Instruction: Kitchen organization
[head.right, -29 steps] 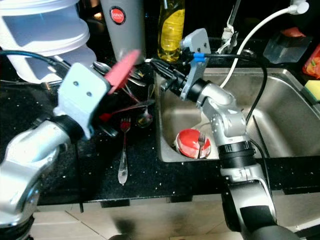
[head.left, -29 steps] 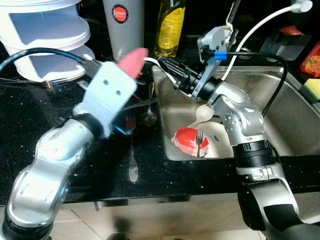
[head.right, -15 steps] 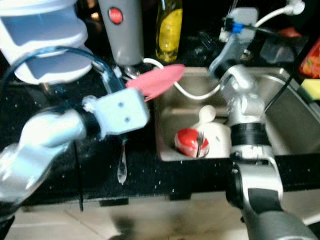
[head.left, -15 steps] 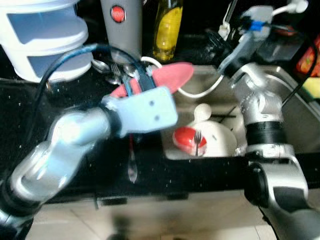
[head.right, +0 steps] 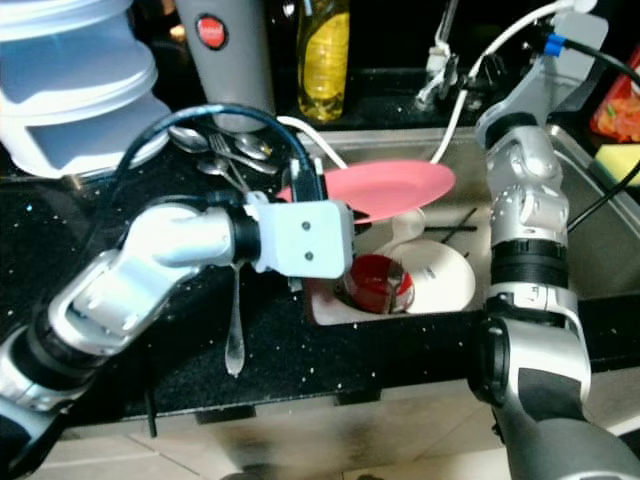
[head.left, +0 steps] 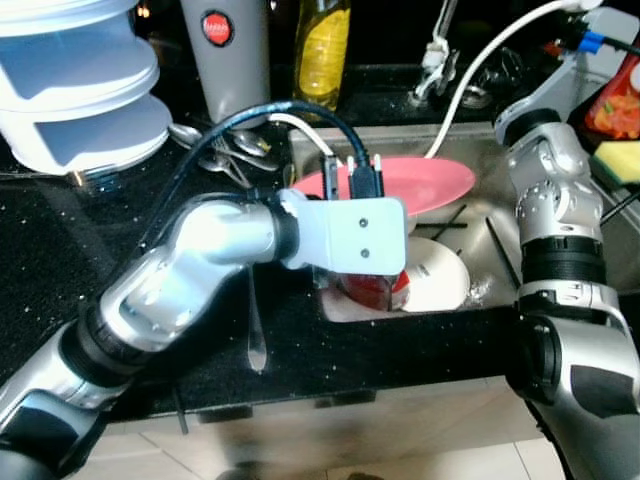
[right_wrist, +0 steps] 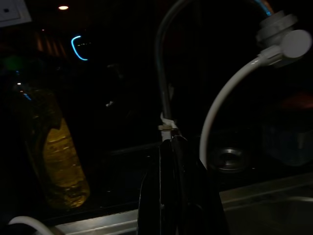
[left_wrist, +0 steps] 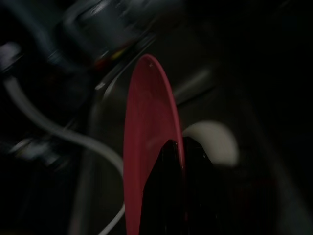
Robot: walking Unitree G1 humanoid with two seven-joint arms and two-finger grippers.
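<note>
Two arms: the left is at work over the sink, the right is raised beside the tap.
Left hand [left_wrist: 178,196]: its black fingers are clamped on the near rim of the pink plate [head.left: 420,183], one finger on each face, as the left wrist view shows.
Pink plate: held steeply tilted in the air above the sink [head.left: 520,160], over the crockery lying there and apart from it.
Sink contents: a white dish [head.right: 440,275] on the bottom with a red bowl [head.right: 378,283] resting at its near edge; a white hose [head.left: 480,70] runs down into the basin from the tap area.
Right hand [right_wrist: 171,191]: up near the tap, pointing toward the back wall; fingers pressed together with nothing between them.
Table: the dark table [head.left: 60,260] left of the sink carries a fork [head.right: 234,330] near the front edge and a cluster of cutlery [head.right: 215,150] farther back, by a grey canister [head.left: 224,55] and a yellow bottle [head.left: 321,50].
Step in hand: judged as carrying the plate from table to sink.
Next move: calls for keeping the plate clear of the hose, then lowering it gently onto a free spot before loosening the fingers.
</note>
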